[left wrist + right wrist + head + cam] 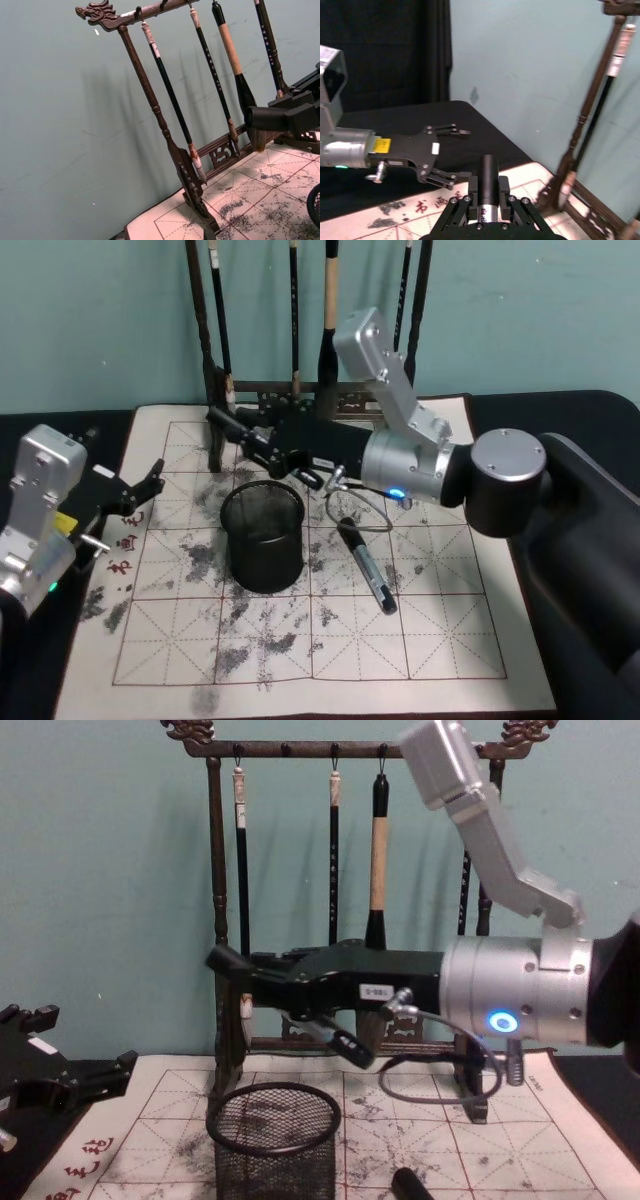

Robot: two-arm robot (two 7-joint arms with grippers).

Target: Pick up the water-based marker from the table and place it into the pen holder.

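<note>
The right gripper (275,978) hangs above the 1 pen holder (262,537), clamped on 1 marker (488,172) tilted with its left end higher, tip toward the robot's left, the left gripper (140,490) gapes at the mat's (440,640) left edge, and a 2nd marker (367,567) lies slantwise just right of the holder.

Behind the right end effector (258,438), against a teal wall (100,320): a dark wooden brush rack (215,920) with a carved top bar, hung with several calligraphy brushes (379,850). Beneath the end effector: a white gridded practice mat (400,640), blotched with grey ink, marked with red characters (120,567) at its left edge, spread on a black table (540,405).
</note>
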